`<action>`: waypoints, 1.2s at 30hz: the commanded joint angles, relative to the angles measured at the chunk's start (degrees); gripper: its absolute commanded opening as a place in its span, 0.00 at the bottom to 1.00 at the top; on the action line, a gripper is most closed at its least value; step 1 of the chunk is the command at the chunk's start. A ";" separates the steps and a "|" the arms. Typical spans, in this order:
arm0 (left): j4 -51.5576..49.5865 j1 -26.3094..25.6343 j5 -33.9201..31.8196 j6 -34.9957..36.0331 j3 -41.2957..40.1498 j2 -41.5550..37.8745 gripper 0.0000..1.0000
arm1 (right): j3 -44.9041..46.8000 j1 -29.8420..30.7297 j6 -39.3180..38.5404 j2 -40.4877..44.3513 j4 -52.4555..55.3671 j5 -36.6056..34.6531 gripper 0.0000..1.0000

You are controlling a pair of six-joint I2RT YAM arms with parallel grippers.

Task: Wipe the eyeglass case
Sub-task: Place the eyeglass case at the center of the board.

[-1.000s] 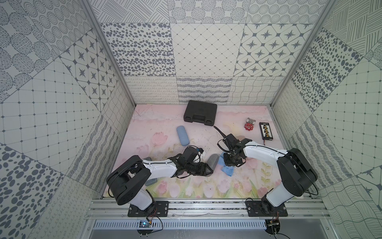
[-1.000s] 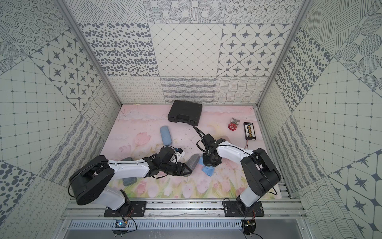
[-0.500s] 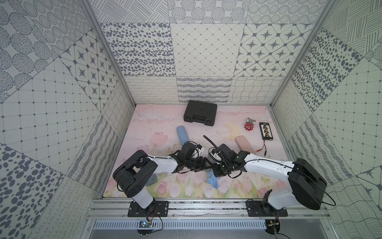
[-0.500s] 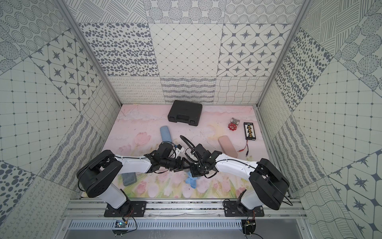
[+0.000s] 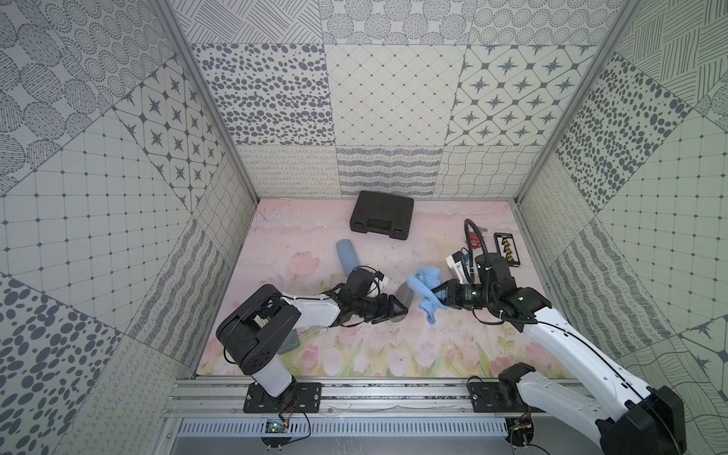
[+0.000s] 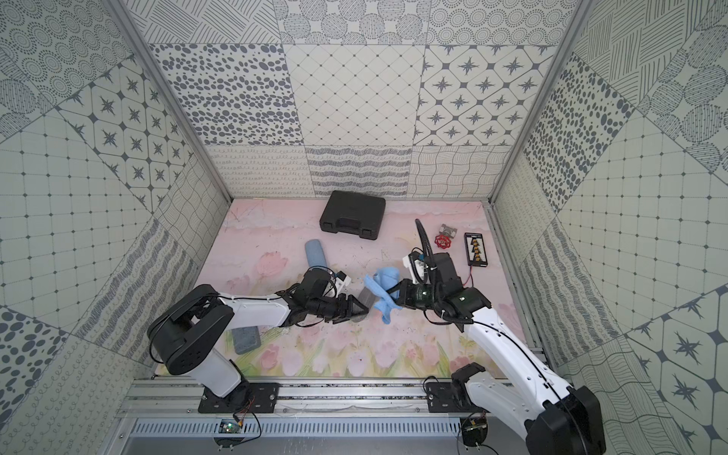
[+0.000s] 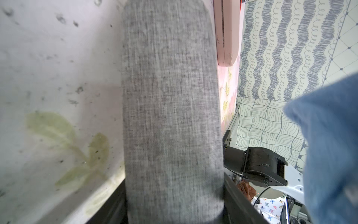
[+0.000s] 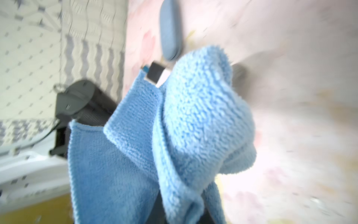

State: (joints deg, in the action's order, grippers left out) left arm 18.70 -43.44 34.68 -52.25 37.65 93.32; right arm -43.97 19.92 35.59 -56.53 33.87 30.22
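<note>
Grips the grey fabric eyeglass case (image 5: 404,296), central on the floral mat (image 5: 299,244), in half-open left gripper (image 5: 394,311); pinches blue microfibre cloth (image 5: 423,286) in closed right gripper (image 5: 439,295). Should steady case, press cloth flat, stroke lengthwise.

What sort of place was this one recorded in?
Probably a lab data-collection booth: patterned wall panels enclose a floral-print tabletop, and the left arm and right arm are bolted to an aluminium rail.

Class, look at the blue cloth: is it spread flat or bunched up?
Bunched up: the blue cloth hangs in crumpled folds, clamped in the shut right pincer.
</note>
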 commanded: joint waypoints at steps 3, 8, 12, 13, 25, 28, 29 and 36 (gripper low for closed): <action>-13.84 -6.29 -15.20 3.37 10.29 2.45 0.28 | -6.01 -8.48 -7.72 -3.02 16.37 -14.24 0.00; -21.07 -11.50 -25.95 1.29 19.66 8.16 0.34 | -6.27 -12.50 -7.19 -2.70 13.48 -14.42 0.00; -26.68 -14.96 -31.42 0.02 28.81 14.20 0.41 | -6.31 -13.22 -7.21 -3.56 12.15 -15.25 0.00; -28.04 -15.84 -32.82 -0.59 30.76 15.77 0.43 | -6.10 -13.24 -7.19 -3.75 11.86 -15.17 0.00; -28.83 -17.70 -29.68 -6.57 41.57 27.29 0.99 | -3.86 -13.77 -7.03 -4.33 9.34 -13.84 0.00; -29.07 -17.69 -30.70 -5.71 42.36 26.88 0.99 | -3.70 -13.77 -7.46 -4.29 9.46 -13.94 0.00; -29.35 -17.62 -31.10 -5.29 42.39 26.53 0.99 | -3.66 -13.77 -7.62 -4.21 9.55 -13.95 0.00; -37.71 -17.64 -39.79 1.19 39.11 17.13 0.99 | -4.28 -13.69 -8.93 -4.29 11.57 -12.94 0.00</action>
State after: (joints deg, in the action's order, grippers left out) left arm -8.45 -61.04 3.57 -55.90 78.43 116.18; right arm -48.10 6.35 28.51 -60.75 45.54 16.38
